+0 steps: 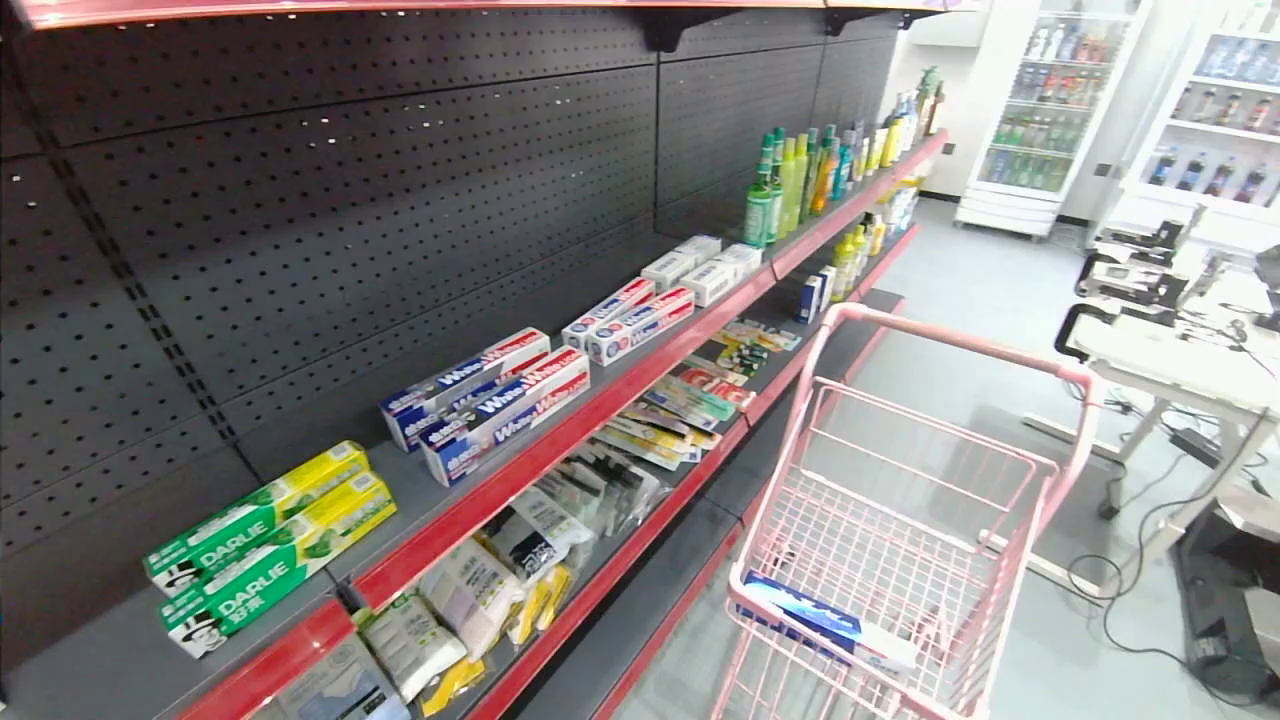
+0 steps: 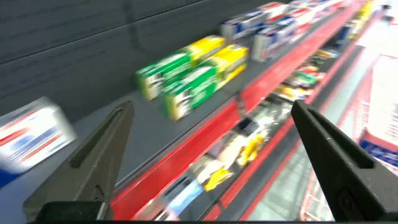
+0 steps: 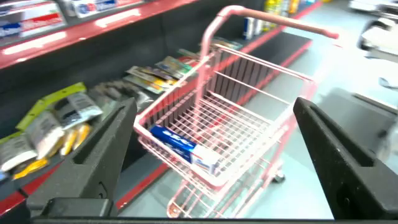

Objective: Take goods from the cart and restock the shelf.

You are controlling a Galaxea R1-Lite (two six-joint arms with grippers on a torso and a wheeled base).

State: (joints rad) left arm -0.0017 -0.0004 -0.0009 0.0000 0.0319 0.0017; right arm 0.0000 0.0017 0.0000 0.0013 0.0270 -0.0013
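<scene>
A pink wire cart [image 1: 900, 520] stands on the floor in front of the shelf, and a blue and white box [image 1: 825, 622] lies in its basket. The right wrist view looks down on the cart [image 3: 249, 124] and the same box [image 3: 185, 149], with my right gripper [image 3: 211, 155] open above them, nothing between its fingers. The shelf [image 1: 560, 440] holds green and yellow boxes [image 1: 270, 545] and blue, white and red boxes [image 1: 490, 400]. My left gripper [image 2: 208, 155] hangs open and empty before the shelf edge, near the green boxes [image 2: 189, 74].
Lower shelves carry packets [image 1: 470, 600] and flat packs [image 1: 680, 410]. Bottles [image 1: 800, 180] stand farther along the upper shelf. A white table with gear and cables [image 1: 1180, 370] sits to the right of the cart, drink coolers [image 1: 1050, 110] behind. Open grey floor lies beyond the cart.
</scene>
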